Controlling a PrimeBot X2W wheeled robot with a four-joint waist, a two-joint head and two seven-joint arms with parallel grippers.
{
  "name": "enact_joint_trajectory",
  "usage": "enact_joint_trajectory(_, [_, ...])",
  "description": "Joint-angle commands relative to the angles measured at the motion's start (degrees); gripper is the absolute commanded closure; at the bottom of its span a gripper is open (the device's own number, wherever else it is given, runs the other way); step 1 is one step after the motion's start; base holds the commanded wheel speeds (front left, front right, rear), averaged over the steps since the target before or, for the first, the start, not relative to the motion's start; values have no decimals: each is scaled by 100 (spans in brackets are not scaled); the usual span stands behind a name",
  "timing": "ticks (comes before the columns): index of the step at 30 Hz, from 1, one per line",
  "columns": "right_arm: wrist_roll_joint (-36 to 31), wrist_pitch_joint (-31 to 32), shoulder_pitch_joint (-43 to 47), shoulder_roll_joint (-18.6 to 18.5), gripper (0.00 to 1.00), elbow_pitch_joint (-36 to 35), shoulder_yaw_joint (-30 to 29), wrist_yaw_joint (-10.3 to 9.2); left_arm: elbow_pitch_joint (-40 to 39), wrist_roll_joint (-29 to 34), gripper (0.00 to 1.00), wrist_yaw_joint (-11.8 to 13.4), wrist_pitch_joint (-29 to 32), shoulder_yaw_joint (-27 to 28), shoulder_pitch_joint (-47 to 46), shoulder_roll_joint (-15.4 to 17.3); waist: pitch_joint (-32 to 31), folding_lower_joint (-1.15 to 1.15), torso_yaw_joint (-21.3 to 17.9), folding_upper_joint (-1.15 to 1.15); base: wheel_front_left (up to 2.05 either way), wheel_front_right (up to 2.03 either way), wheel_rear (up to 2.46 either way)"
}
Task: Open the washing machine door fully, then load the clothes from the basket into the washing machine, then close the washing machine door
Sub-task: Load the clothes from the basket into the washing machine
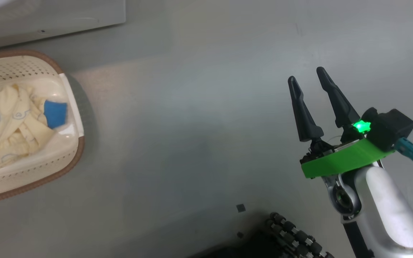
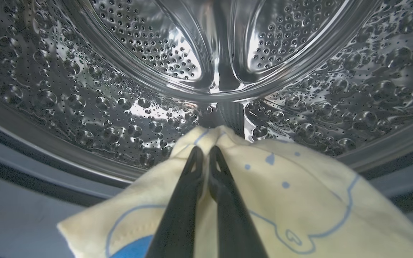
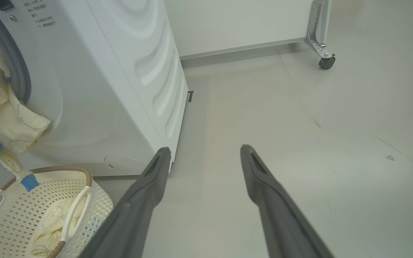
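Left end effector (image 2: 206,152) pinches a garment (image 2: 299,186) inside the washer's (image 3: 102,89) drum (image 2: 102,107). Right end effector (image 1: 306,73) gapes empty above the floor (image 1: 192,125). More clothes (image 1: 9,122) lie in the basket (image 1: 66,168). Loading looks partway, with closing yet to come.

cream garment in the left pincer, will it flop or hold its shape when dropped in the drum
Probably floppy: the cream garment drapes in soft folds from the shut left pincer. Likely light, since a thin pinch carries it. Its tail hangs outside the drum, so it may trail.

Pale grey floor (image 3: 299,143) — faintly scuffed — meets a white panel (image 3: 228,25) ending in a castered metal leg (image 3: 322,43).
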Motion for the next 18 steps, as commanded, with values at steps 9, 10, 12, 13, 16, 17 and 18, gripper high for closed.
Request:
enact_joint_trajectory(9, [252, -55, -166, -49, 0, -225, 249, 22, -347, 574, 100, 247, -1257, -25, -1004, 624, 569, -1, -386, 0, 0, 0, 0])
enact_joint_trajectory(10, [266, -55, -181, -49, 0, -232, 259, 22, -337, 659, 100, 272, -1374, -70, -1074, 657, 599, -1, -401, 0, 0, 0, 0])
enact_joint_trajectory(12, [297, -55, -217, -49, 0, -245, 293, 22, -333, 707, 100, 342, -1645, -52, -1248, 675, 672, -1, -440, 0, 0, 0, 0])
enact_joint_trajectory(13, [311, -55, -236, -49, 0, -250, 309, 22, -318, 727, 100, 401, -1782, -31, -1323, 680, 697, -1, -457, 0, 0, 0, 0])
enact_joint_trajectory(16, [343, -55, -283, -49, 0, -251, 353, 22, -161, 820, 100, 496, -1886, -98, -1441, 684, 759, -1, -487, 0, 0, 0, 0])
enact_joint_trajectory(17, [348, -55, -288, -49, 0, -245, 357, 22, -111, 763, 100, 524, -1820, -65, -1433, 649, 769, -1, -486, 0, 0, 0, 0])
enact_joint_trajectory(18, [352, -55, -292, -49, 0, -238, 361, 22, -39, 686, 100, 557, -1692, -23, -1400, 608, 777, -1, -484, 0, 0, 0, 0])
